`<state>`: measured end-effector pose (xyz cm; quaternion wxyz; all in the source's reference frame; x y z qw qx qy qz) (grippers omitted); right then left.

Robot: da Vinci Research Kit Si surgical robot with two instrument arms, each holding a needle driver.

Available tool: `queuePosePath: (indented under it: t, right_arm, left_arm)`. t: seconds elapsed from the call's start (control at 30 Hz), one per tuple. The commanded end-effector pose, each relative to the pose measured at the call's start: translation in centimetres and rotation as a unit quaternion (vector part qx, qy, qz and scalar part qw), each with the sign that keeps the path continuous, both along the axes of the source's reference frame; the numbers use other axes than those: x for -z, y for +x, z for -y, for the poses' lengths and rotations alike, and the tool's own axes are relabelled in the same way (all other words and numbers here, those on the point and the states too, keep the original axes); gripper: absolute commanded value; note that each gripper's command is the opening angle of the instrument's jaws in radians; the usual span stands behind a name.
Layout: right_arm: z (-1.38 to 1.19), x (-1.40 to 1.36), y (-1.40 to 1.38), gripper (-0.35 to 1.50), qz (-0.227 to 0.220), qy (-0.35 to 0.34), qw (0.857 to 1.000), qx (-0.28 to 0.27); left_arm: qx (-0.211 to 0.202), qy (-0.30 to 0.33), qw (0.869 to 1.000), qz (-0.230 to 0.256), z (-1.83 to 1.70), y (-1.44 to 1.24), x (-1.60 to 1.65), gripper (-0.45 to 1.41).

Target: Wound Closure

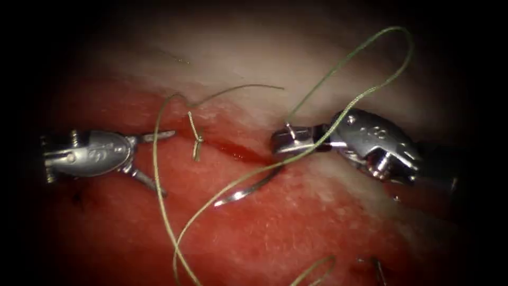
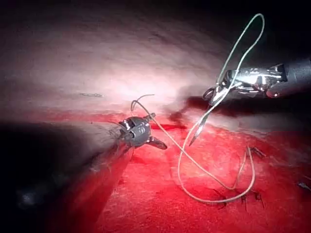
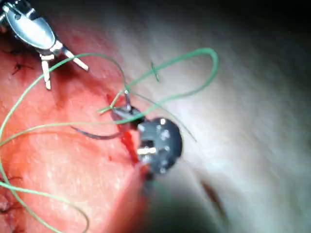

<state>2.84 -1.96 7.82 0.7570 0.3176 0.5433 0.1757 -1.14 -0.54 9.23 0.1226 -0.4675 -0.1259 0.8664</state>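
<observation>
Steel needle (image 1: pixel 248 190) in right tool (image 1: pixel 288 144) jaws; left tool (image 1: pixel 153 159) agape, empty.

We are seeing our right tool (image 3: pixel 127 114) gripping the curved needle (image 3: pixel 95 134) near its thread end, the needle's body arcing out toward nine o'clock over the red tissue (image 3: pixel 68 174). The green thread (image 3: pixel 194 53) is looping toward one o'clock. Our left tool (image 3: pixel 63 68) is spreading its jaws, holding nothing.
</observation>
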Motion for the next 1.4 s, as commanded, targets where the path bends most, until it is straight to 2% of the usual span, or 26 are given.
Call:
queuePosePath:
  t: [0.03,0.13,0.27,0.3,0.4,0.43,0.47,0.5,0.53,0.67,0.73,0.77,0.8,0.83,0.87,0.9,0.93,1.03,1.07,1.1,1.13,1.2,1.27,1.3,1.4]
  right_arm:
    - [-0.05,0.04,0.07,-0.35,0.010,-0.001,0.999,0.051]
    - [-0.11,0.12,0.06,-0.35,0.011,-0.007,0.997,0.079]
    - [-0.21,0.19,0.03,-0.35,0.029,-0.061,0.992,0.103]
    - [-0.23,0.21,0.04,-0.35,0.047,-0.117,0.986,0.104]
    - [-0.21,0.22,0.06,-0.35,0.038,-0.158,0.985,0.052]
    - [-0.20,0.23,0.07,-0.35,0.014,-0.174,0.985,-0.014]
    - [-0.20,0.23,0.07,-0.35,0.014,-0.174,0.985,-0.014]
    - [-0.19,0.23,0.06,-0.35,0.005,-0.181,0.983,-0.042]
    - [-0.14,0.22,0.05,-0.35,-0.007,-0.204,0.975,-0.088]
    - [-0.11,0.20,0.03,-0.35,-0.005,-0.215,0.971,-0.109]
    - [-0.10,0.21,0.02,-0.35,0.002,-0.250,0.959,-0.131]
    - [-0.11,0.22,0.01,-0.35,0.000,-0.252,0.958,-0.139]
    - [-0.11,0.22,0.01,-0.35,0.000,-0.252,0.958,-0.139]
    - [-0.12,0.24,0.00,-0.35,-0.020,-0.255,0.955,-0.151]
    - [-0.12,0.24,0.00,-0.35,-0.020,-0.255,0.955,-0.151]
    - [-0.14,0.28,-0.02,-0.35,-0.044,-0.255,0.950,-0.174]
    - [-0.15,0.29,-0.03,-0.35,-0.050,-0.255,0.948,-0.181]
    - [-0.17,0.33,-0.03,-0.35,-0.077,-0.252,0.947,-0.184]
    - [-0.14,0.36,-0.02,-0.35,-0.101,-0.251,0.948,-0.170]
    - [-0.14,0.36,-0.02,-0.35,-0.101,-0.251,0.948,-0.170]
    - [-0.12,0.39,-0.01,-0.35,-0.121,-0.267,0.945,-0.149]
    - [-0.11,0.43,0.00,-0.35,-0.147,-0.293,0.936,-0.129]
    - [-0.10,0.45,0.00,-0.35,-0.161,-0.310,0.929,-0.120]
    - [-0.10,0.48,0.03,-0.35,-0.177,-0.335,0.919,-0.106]
    - [-0.08,0.50,0.09,-0.35,-0.183,-0.358,0.912,-0.087]
  left_arm:
    - [0.001,0.000,1.000,-0.001,0.02,-0.04,-0.06,0.54]
    - [0.001,0.002,1.000,-0.004,0.07,-0.06,-0.09,0.52]
    - [-0.001,0.001,1.000,-0.006,0.10,-0.08,-0.11,0.52]
    - [-0.001,0.001,1.000,-0.006,0.11,-0.09,-0.11,0.52]
    - [-0.001,0.001,1.000,-0.006,0.11,-0.08,-0.10,0.52]
    - [-0.002,0.001,1.000,-0.005,0.09,-0.06,-0.10,0.52]
    - [-0.002,0.001,1.000,-0.005,0.09,-0.06,-0.10,0.52]
    - [-0.001,0.005,1.000,-0.005,0.08,-0.05,-0.09,0.52]
    - [0.000,0.012,1.000,-0.003,0.03,0.02,-0.06,0.51]
    - [0.003,0.015,1.000,-0.010,-0.01,0.19,0.00,0.49]
    - [0.007,0.020,1.000,-0.020,-0.05,0.44,0.08,0.47]
    - [0.009,0.021,0.999,-0.025,-0.06,0.56,0.11,0.47]
    - [0.009,0.021,0.999,-0.025,-0.06,0.56,0.11,0.47]
    - [0.010,0.021,0.999,-0.033,-0.11,0.71,0.18,0.47]
    - [0.010,0.021,0.999,-0.033,-0.11,0.71,0.18,0.47]
    - [0.047,0.019,0.999,-0.020,-0.28,0.85,0.33,0.42]
    - [0.067,0.020,0.997,-0.012,-0.33,0.86,0.40,0.41]
    - [0.096,0.016,0.995,0.019,-0.45,0.71,0.63,0.42]
    - [0.090,0.028,0.994,0.050,-0.46,0.44,0.73,0.49]
    - [0.090,0.028,0.994,0.050,-0.46,0.44,0.73,0.49]
    - [0.091,0.045,0.993,0.061,-0.44,0.24,0.74,0.51]
    - [0.089,0.077,0.992,0.047,-0.45,0.01,0.68,0.64]
    - [0.084,0.096,0.991,0.036,-0.46,-0.13,0.60,0.68]
    - [0.074,0.112,0.991,0.014,-0.46,-0.27,0.47,0.69]
    - [0.064,0.128,0.990,-0.006,-0.42,-0.38,0.33,0.71]
